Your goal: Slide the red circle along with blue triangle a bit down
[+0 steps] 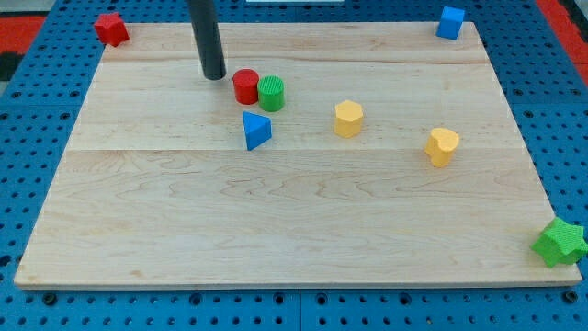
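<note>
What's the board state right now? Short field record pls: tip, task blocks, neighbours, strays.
tip: my tip just to the view's left of the red circle, slightly above it, small gap
red circle: touching green cylinder on its right
blue triangle: below the red circle, apart from it
yellow blocks: two, one mid-board, one further right
corner blocks: red block top left, blue block top right, green block bottom right

We are holding our rod upright, entering from the view's top, with my tip [213,75] resting low at the board's upper left.
</note>
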{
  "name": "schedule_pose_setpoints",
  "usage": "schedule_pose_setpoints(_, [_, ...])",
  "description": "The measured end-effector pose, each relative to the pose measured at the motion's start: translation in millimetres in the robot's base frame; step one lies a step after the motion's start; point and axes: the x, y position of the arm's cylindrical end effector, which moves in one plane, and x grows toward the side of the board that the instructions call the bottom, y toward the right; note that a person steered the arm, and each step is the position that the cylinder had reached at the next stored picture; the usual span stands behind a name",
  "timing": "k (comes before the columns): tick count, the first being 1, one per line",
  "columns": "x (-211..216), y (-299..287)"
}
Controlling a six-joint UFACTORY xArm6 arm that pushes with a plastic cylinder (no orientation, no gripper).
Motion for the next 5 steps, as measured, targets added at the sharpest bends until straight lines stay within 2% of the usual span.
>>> schedule_pose_setpoints(1, [9,35])
schedule_pose_setpoints(2, [54,74])
schedule_pose_setpoints(4, [91,3])
schedule_pose_setpoints(5, [102,24])
